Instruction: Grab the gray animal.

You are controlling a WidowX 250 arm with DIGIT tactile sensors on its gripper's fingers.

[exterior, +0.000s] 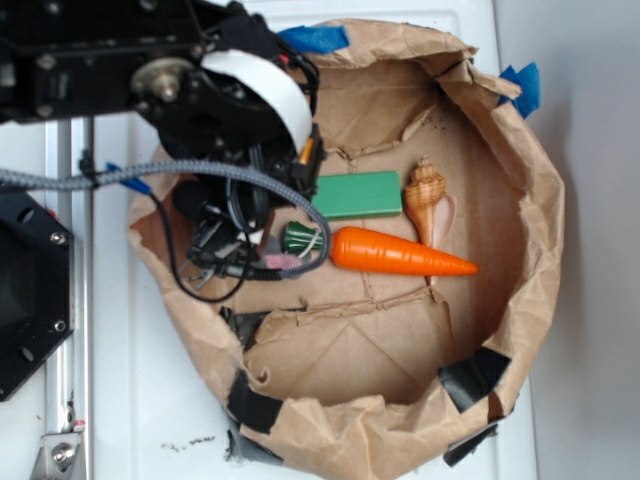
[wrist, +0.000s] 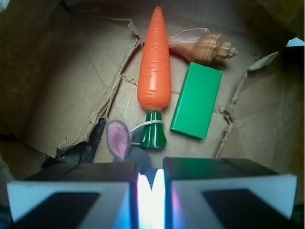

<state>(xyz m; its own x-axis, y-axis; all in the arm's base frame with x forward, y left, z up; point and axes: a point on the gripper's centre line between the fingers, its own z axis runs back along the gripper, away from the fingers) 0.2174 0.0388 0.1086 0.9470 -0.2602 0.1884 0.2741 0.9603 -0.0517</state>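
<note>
Gray animal (wrist: 125,143): lies beside the carrot (wrist: 155,62) top, mostly hidden under the gripper (wrist: 150,183).
Gripper: jaws nearly together; whether they pinch the toy, I cannot tell.
Left: confirmed grasp, lift.

gray animal (wrist: 127,149) with pink ear, orange carrot (wrist: 155,64) with green top, green block (wrist: 196,101), tan striped seashell (wrist: 205,47)

One gray animal (wrist: 125,143), one carrot (wrist: 154,71), one seashell (wrist: 205,46), one green block (wrist: 196,100).
</note>
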